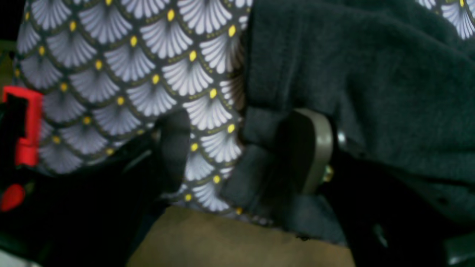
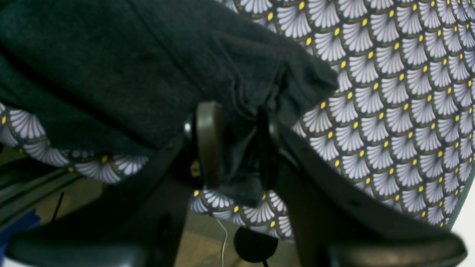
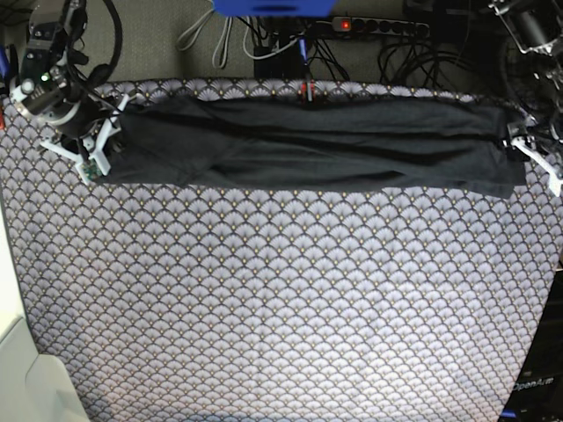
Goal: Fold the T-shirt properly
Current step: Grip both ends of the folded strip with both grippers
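Note:
The dark charcoal T-shirt (image 3: 317,145) lies as a long band across the far part of the table. In the base view my right gripper (image 3: 110,132) is at the shirt's left end. In the right wrist view it (image 2: 237,144) is part open above a bunched fold of the shirt (image 2: 148,74). My left gripper (image 3: 521,145) is at the shirt's right end. In the left wrist view it (image 1: 241,148) stands open, its fingers wide apart. The shirt's edge (image 1: 356,81) lies against one finger (image 1: 311,148), and patterned cloth shows in the gap.
The purple-white scallop-patterned cloth (image 3: 281,299) covers the table. Cables and a power strip (image 3: 369,26) lie behind the far edge. The table's edge and brown floor (image 1: 230,241) show under the left gripper.

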Tool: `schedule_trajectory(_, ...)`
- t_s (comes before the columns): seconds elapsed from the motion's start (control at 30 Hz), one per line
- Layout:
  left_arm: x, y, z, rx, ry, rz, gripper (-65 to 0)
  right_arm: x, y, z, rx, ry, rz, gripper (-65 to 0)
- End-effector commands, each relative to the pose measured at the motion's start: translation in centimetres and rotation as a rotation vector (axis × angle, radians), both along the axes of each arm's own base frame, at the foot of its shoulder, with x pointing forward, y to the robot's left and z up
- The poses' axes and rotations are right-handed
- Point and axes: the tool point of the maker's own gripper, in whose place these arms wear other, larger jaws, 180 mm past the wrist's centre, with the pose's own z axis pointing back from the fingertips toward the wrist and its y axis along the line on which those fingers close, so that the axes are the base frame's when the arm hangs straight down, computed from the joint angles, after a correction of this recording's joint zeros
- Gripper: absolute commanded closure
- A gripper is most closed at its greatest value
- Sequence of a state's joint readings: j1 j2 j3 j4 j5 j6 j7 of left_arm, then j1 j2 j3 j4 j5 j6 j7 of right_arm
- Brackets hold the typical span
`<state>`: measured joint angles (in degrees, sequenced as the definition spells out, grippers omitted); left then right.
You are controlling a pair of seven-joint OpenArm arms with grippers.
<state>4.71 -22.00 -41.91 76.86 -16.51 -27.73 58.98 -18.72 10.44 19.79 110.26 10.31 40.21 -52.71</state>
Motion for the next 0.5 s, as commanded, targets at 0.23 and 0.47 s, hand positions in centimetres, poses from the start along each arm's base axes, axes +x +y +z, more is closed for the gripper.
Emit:
schedule_trajectory(0.23,1.1,0.6,-0.9,-0.054,-0.005,0.037,-40.7,0.7,-0.2,0.9,-0.005,-0.036,0.004,-17.7)
schedule_trajectory(0.47,0.4,0.3,-2.1,-0.082,0.023,0.048,-40.8,0.7,-0.2,0.9,-0.007,-0.036,0.005,-17.7)
